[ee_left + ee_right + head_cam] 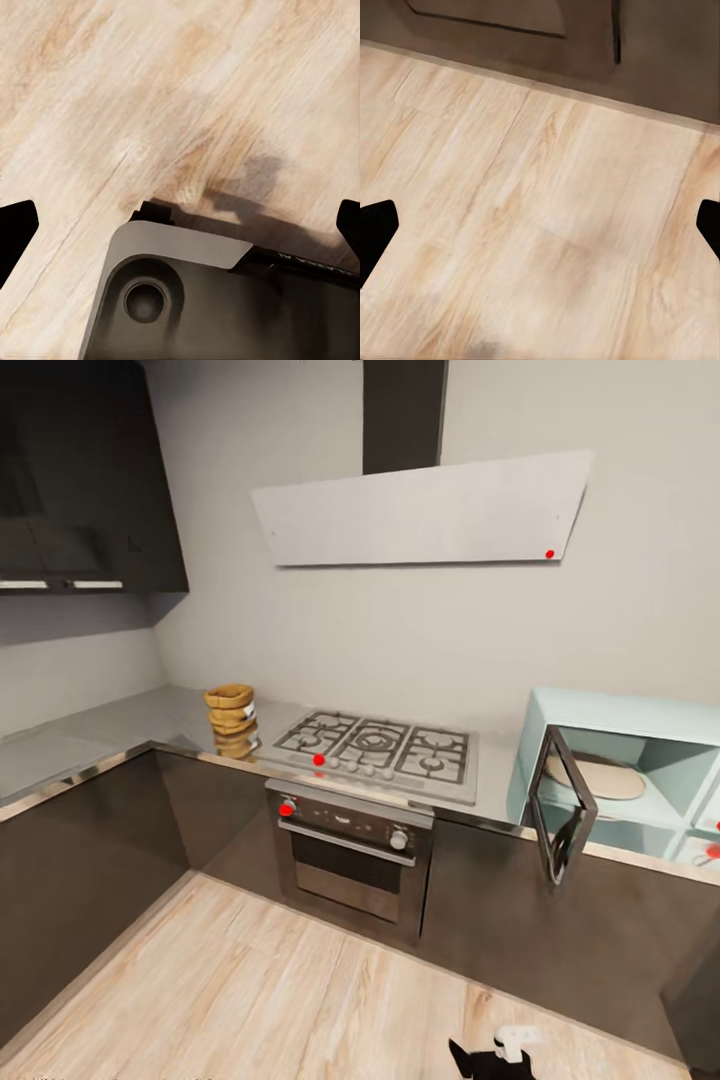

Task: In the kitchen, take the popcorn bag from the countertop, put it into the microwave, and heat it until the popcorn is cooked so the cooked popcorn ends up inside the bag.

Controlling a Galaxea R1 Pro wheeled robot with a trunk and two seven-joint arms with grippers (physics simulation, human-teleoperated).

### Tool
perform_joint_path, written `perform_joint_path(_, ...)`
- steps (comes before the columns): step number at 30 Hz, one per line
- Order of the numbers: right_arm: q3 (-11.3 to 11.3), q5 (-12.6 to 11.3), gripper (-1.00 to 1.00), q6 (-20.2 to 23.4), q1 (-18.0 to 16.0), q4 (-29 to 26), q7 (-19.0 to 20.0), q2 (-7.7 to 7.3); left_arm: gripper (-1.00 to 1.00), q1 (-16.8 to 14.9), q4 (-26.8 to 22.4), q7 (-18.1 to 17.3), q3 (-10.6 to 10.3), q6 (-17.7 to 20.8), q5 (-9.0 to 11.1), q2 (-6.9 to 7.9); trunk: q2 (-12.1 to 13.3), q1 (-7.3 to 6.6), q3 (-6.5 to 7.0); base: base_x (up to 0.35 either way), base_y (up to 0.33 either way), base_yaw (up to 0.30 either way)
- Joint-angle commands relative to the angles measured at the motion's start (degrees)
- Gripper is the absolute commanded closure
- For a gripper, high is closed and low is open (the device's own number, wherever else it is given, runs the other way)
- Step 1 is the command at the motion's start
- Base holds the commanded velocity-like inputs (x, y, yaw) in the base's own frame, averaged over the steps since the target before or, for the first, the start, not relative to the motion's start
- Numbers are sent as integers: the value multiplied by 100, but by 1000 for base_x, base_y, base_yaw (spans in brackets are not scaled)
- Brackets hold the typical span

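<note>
Popcorn bag [232,721], a wrinkled mustard-tan sack, stands on the shiny grey countertop [120,725] near its front edge, just left of the gas hob [375,750]. Well apart to the right, the mint-blue microwave [640,770] has its dark door [562,805] swung open, with a round beige plate [603,775] inside. Both the left gripper [180,225] and the right gripper [540,229] hang over the pale wood floor [300,990], fingers spread apart, far from the bag.

The grey countertop [120,735] carries the popcorn bag [232,721] left of the hob [375,750]; the open microwave [630,780] stands at right, apparently well apart from the bag
</note>
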Motion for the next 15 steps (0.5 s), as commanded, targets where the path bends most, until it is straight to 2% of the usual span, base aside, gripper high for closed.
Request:
perform_joint_path(1,-15,28,-100,-14,-1,8,46,12,-100,-4,4,5,33,-18,4,-1,37,-22,12,0,0,47)
perform_joint_path(4,41,30,-100,-14,40,6,46,22,-100,-4,4,4,56,-17,9,9,157,-88,66,37,0,21)
perform_joint_path(9,65,35,-100,-14,65,5,46,26,-100,-4,4,6,69,-18,10,4,358,-198,155,149,0,4)
perform_joint_path(15,67,34,-100,-14,70,5,46,26,-100,-4,4,9,70,-18,11,1,599,-330,263,17,0,0)
